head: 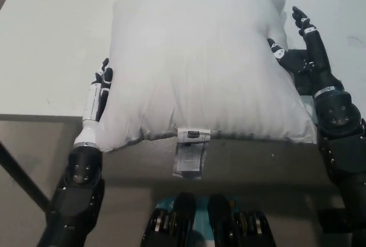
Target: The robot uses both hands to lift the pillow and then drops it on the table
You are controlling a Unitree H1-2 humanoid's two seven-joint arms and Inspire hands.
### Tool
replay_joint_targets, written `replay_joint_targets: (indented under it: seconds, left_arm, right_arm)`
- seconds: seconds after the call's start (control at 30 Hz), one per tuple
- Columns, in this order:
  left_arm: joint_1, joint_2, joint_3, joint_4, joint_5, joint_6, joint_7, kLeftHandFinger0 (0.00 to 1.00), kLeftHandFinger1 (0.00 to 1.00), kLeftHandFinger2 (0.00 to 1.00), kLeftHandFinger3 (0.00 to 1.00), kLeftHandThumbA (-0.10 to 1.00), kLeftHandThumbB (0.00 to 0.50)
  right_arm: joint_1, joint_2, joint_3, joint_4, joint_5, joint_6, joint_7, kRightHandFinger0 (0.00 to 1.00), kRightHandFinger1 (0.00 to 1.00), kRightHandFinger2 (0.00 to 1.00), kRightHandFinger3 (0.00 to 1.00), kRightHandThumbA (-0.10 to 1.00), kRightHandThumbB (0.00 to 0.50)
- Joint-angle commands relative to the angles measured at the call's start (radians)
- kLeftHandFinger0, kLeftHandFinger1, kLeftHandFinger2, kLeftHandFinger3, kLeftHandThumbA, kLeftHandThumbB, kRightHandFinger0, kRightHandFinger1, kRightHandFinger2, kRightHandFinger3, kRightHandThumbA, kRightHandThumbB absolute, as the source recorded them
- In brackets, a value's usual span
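- Left hand [96,99] — flat against the pillow's [200,64] left edge, fingers straight, gripping nothing.
- Right hand [299,50] — fingers spread, touching the pillow's right side, not closed.
- Pillow rests on the white table [46,47], its tag [189,152] hanging over the near edge.

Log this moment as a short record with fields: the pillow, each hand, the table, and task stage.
pillow: white pillow lying flat on the table, near edge overhanging, label tag hanging at front
left hand: left hand pressed against the pillow's left side, fingers apart
right hand: right hand against the pillow's right side, fingers spread
table: white table
task stage: both hands flank the pillow; not yet lifted
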Motion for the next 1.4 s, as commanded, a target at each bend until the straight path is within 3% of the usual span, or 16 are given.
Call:
replay_joint_targets:
  seconds: [0.0,0.3,0.33,0.5,0.53,0.63,0.7,0.8,0.83,0.97,1.0,1.07,1.1,1.27,1.33,1.37]
  left_arm:
    - [0.041,-0.053,-0.011,0.104,-0.024,0.006,-0.011,1.00,1.00,1.00,1.00,1.00,0.079]
    - [0.022,-0.070,0.002,0.073,-0.054,0.006,-0.018,1.00,1.00,1.00,1.00,1.00,0.073]
    - [-0.007,-0.091,-0.005,0.040,-0.058,0.006,-0.030,1.00,1.00,1.00,1.00,1.00,0.083]
    - [-0.017,-0.101,-0.010,0.031,-0.057,0.006,-0.027,1.00,1.00,1.00,1.00,1.00,0.099]
    - [-0.032,-0.129,-0.028,0.028,-0.045,0.006,-0.020,1.00,1.00,1.00,1.00,1.00,0.108]
    - [-0.032,-0.139,-0.029,0.032,-0.047,0.006,-0.018,1.00,1.00,1.00,1.00,1.00,0.121]
    - [-0.050,-0.174,-0.016,0.073,-0.067,0.006,-0.021,1.00,1.00,1.00,1.00,1.00,0.088]
    - [-0.051,-0.175,-0.016,0.076,-0.070,0.006,-0.021,1.00,1.00,1.00,1.00,1.00,0.087]
    - [-0.061,-0.210,-0.015,0.106,-0.068,0.006,0.007,1.00,1.00,1.00,1.00,1.00,0.060]
    - [-0.064,-0.213,-0.019,0.114,-0.071,0.006,0.014,1.00,1.00,1.00,1.00,1.00,0.060]
    - [-0.073,-0.249,-0.024,0.107,-0.069,0.006,0.033,1.00,1.00,1.00,1.00,1.00,0.038]
    - [-0.077,-0.269,-0.030,0.079,-0.068,0.006,0.053,1.00,1.00,1.00,1.00,1.00,0.101]
    - [-0.079,-0.271,-0.034,0.076,-0.067,0.006,0.058,1.00,1.00,1.00,1.00,1.00,0.101]
    - [-0.076,-0.278,-0.056,0.007,-0.057,0.006,0.067,1.00,1.00,1.00,1.00,1.00,0.013]
    - [-0.066,-0.285,-0.069,-0.032,-0.056,0.006,0.065,1.00,1.00,1.00,1.00,1.00,0.027]
    - [-0.059,-0.286,-0.072,-0.073,-0.063,0.006,0.061,1.00,1.00,1.00,1.00,1.00,0.001]
  right_arm:
    - [-0.027,0.023,-0.026,0.065,0.070,-0.102,-0.004,1.00,1.00,1.00,1.00,1.00,0.170]
    - [-0.013,0.049,-0.030,0.125,0.082,-0.078,-0.014,1.00,1.00,1.00,1.00,1.00,0.162]
    - [0.022,0.099,-0.017,0.084,0.092,-0.045,0.003,1.00,1.00,1.00,1.00,1.00,0.215]
    - [0.029,0.116,-0.016,0.083,0.110,-0.053,0.016,1.00,1.00,1.00,1.00,1.00,0.231]
    - [0.058,0.168,0.004,0.054,0.116,0.002,0.039,1.00,1.00,1.00,1.00,1.00,0.297]
    - [0.065,0.180,0.007,0.038,0.142,0.048,0.074,1.00,1.00,1.00,1.00,1.00,0.330]
    - [0.070,0.197,0.051,0.037,0.141,0.100,0.149,1.00,1.00,1.00,1.00,1.00,0.317]
    - [0.072,0.195,0.061,0.030,0.150,0.108,0.148,1.00,1.00,1.00,1.00,1.00,0.319]
    - [0.082,0.228,0.095,0.048,0.140,0.067,0.167,1.00,1.00,1.00,1.00,1.00,0.315]
    - [0.083,0.228,0.110,0.049,0.148,0.064,0.165,1.00,1.00,1.00,1.00,1.00,0.315]
    - [0.078,0.244,0.157,0.085,0.091,-0.016,0.143,1.00,1.00,1.00,1.00,1.00,0.274]
    - [0.085,0.246,0.180,0.057,0.085,-0.034,0.132,1.00,1.00,1.00,1.00,1.00,0.296]
    - [0.086,0.245,0.185,0.053,0.087,-0.040,0.128,1.00,1.00,1.00,1.00,1.00,0.295]
    - [0.095,0.247,0.199,-0.016,0.103,-0.026,0.116,1.00,1.00,1.00,1.00,1.00,0.238]
    - [0.110,0.244,0.203,-0.070,0.120,-0.017,0.127,1.00,1.00,1.00,1.00,1.00,0.240]
    - [0.116,0.244,0.205,-0.114,0.130,-0.012,0.131,1.00,1.00,1.00,1.00,1.00,0.271]
